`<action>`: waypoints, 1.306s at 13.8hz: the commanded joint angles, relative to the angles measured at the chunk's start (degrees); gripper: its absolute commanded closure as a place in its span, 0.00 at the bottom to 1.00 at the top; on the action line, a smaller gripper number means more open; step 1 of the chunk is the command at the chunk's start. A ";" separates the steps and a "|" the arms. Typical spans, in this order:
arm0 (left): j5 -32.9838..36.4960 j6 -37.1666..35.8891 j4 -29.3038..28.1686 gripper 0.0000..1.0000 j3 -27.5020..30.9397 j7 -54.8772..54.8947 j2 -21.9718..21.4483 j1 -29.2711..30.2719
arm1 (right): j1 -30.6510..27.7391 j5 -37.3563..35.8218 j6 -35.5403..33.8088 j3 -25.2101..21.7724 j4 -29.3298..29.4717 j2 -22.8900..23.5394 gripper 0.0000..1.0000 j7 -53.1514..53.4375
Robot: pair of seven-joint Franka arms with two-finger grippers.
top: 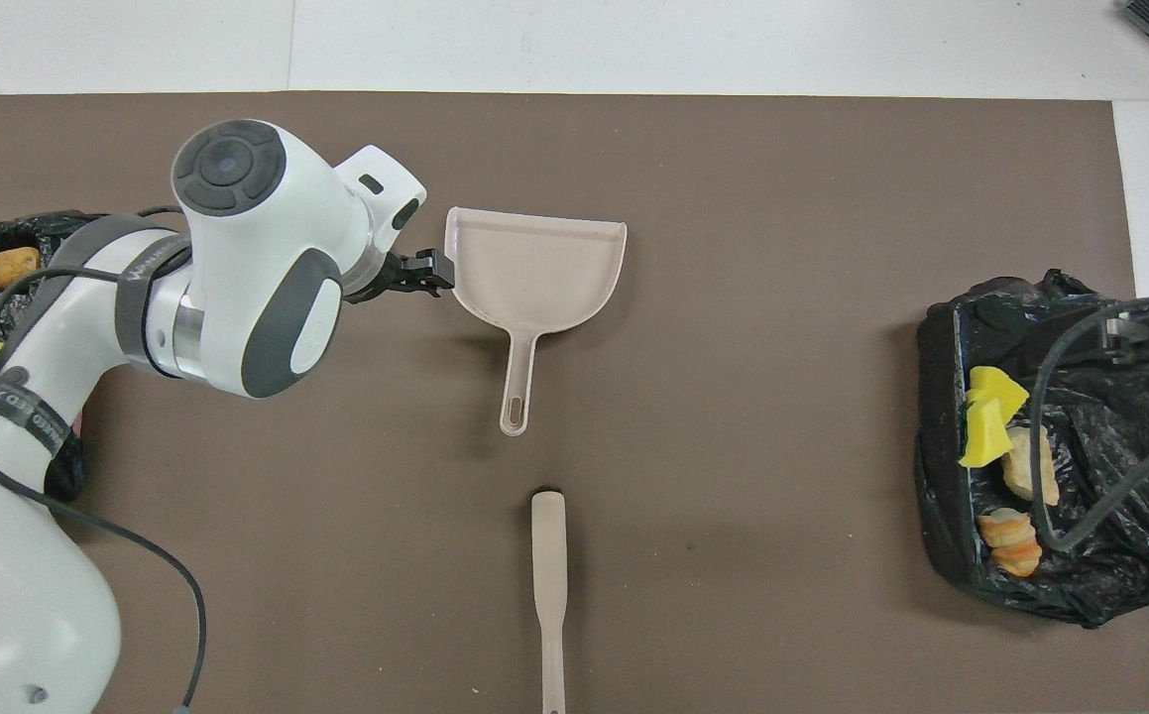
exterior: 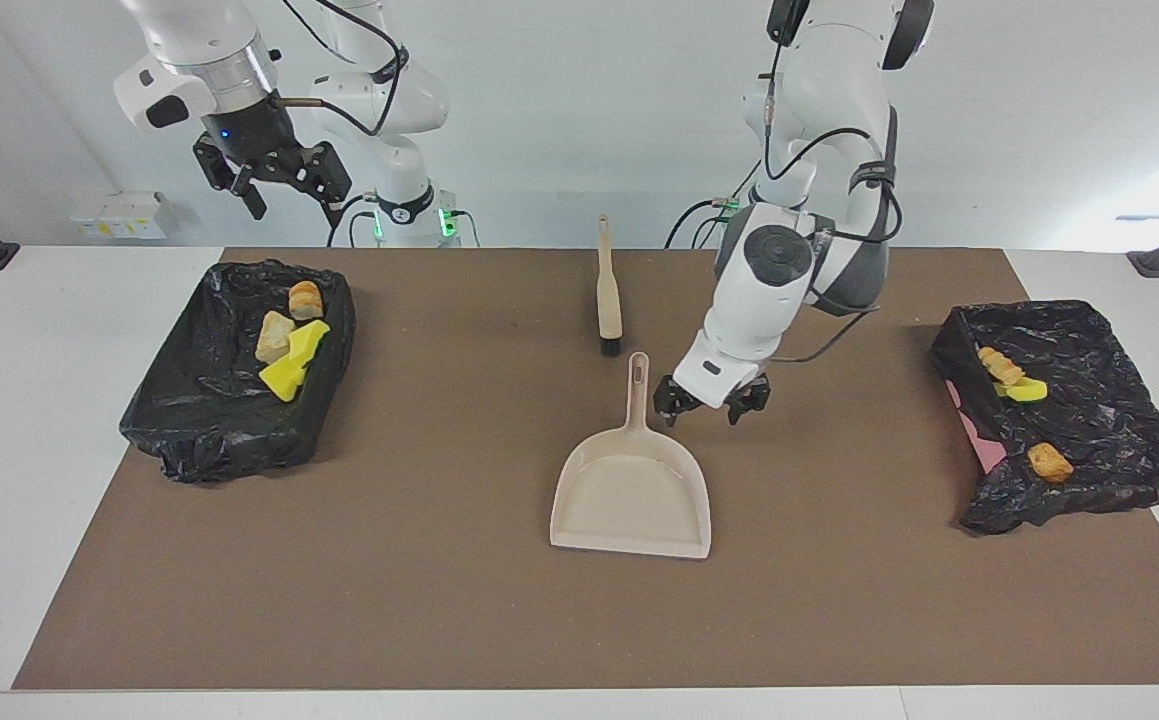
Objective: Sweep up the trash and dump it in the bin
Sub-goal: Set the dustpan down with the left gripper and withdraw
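Status: final step. The dustpan (exterior: 631, 490) lies flat and empty on the brown mat (exterior: 439, 600) at mid-bench, its handle pointing toward the robots. The brush (exterior: 607, 300) lies just past the handle's end, nearer to the robots, not touching it. No scraps show on the mat.

Trash location: all visible scraps sit in the two black-lined bins. The bin at the right arm's end (exterior: 229, 420) holds yellow sponge chunks (exterior: 294, 365) and bread-like lumps (exterior: 275, 335). The bin at the left arm's end (exterior: 1089, 440) holds a ridged bread piece (exterior: 999, 366), a yellow chunk (exterior: 1026, 391) and a brown lump (exterior: 1049, 462) resting on the liner.

Left gripper (exterior: 710, 402): fingers apart, holding nothing. It is moving away well above the mat, just beside the dustpan's handle on the side toward the left arm's bin, clear of the pan.

Right gripper (exterior: 281, 185): raised above the half of its bin away from the robots, fingers apart, empty. This arm waits.

Assessment: sweeping and dumping appear complete; both tools are set down and released.

Next move: keep moving the left gripper sideways toward its bin; the fingers are already well above the handle. Then retract the arm toward its base. Check the brown lump on the liner's slope; it could roll off.
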 commanded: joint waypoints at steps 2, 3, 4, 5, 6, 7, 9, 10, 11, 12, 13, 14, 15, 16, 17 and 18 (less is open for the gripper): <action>-0.03 -5.37 0.34 0.00 -0.33 7.19 -3.81 5.17 | -0.03 -0.62 -0.40 0.04 -0.46 -0.80 0.00 -1.66; -0.12 -6.60 0.43 0.00 -0.42 10.00 -4.87 7.18 | -0.11 -0.53 -0.40 0.04 -0.46 -0.88 0.00 -1.66; -0.29 -7.57 0.35 0.00 -0.42 12.81 -5.92 8.86 | -0.29 -0.53 -0.31 -0.05 -0.46 -0.88 0.00 -1.66; -0.47 -8.88 0.35 0.00 -0.42 15.10 -6.80 10.35 | -0.29 -0.53 -0.31 -0.05 -0.46 -0.88 0.00 -1.66; -0.47 -10.11 0.35 0.00 -0.42 17.56 -7.68 11.93 | -0.46 -0.53 -0.23 -0.05 -0.46 -0.88 0.00 -1.66; -0.47 -11.00 0.08 0.00 -0.33 19.59 -8.91 12.82 | -0.55 -0.62 -0.23 -0.23 -0.46 -0.88 0.00 -1.66; -0.47 -12.49 -0.36 0.00 -0.16 21.44 -11.02 14.76 | -0.55 -0.62 -0.31 -0.40 -0.55 -0.97 0.00 -1.40; -0.47 -13.80 -0.44 0.00 -0.16 22.24 -12.25 15.11 | -0.55 -0.62 -0.31 -0.32 -0.55 -0.97 0.00 -1.57; -0.38 -15.21 -0.45 0.00 -0.16 22.42 -13.39 15.55 | -0.55 -0.62 -0.05 -0.40 -0.46 -0.97 0.00 -1.40; -0.12 -16.62 -0.45 0.00 -0.16 22.42 -14.53 15.64 | -0.55 -0.62 -0.05 -0.40 -0.55 -0.97 0.00 -1.40; 0.14 -17.85 -0.45 0.00 -0.07 22.77 -15.59 15.64 | -0.55 -0.62 0.04 -0.40 -0.55 -0.97 0.00 -1.31; 1.02 -19.60 0.08 0.00 -0.16 24.16 -16.12 15.55 | -0.55 -0.62 0.04 -0.40 -0.55 -0.97 0.00 -1.31; 2.42 -21.79 0.69 0.00 -0.16 24.53 -16.21 15.47 | -0.55 -0.62 0.04 -0.40 -0.55 -0.97 0.00 -1.31; 2.95 -23.56 1.57 0.00 -0.16 24.70 -16.74 15.47 | -0.55 -0.62 0.21 -0.32 -0.55 -0.97 0.00 -1.31; 2.96 -24.97 2.36 0.00 -0.07 24.70 -17.00 15.47 | -0.47 -0.62 0.21 -0.40 -0.55 -0.97 0.00 -1.22; 2.96 -26.02 2.98 0.00 0.02 24.70 -17.27 15.55 | -0.55 -0.62 0.21 -0.40 -0.55 -0.97 0.00 -1.22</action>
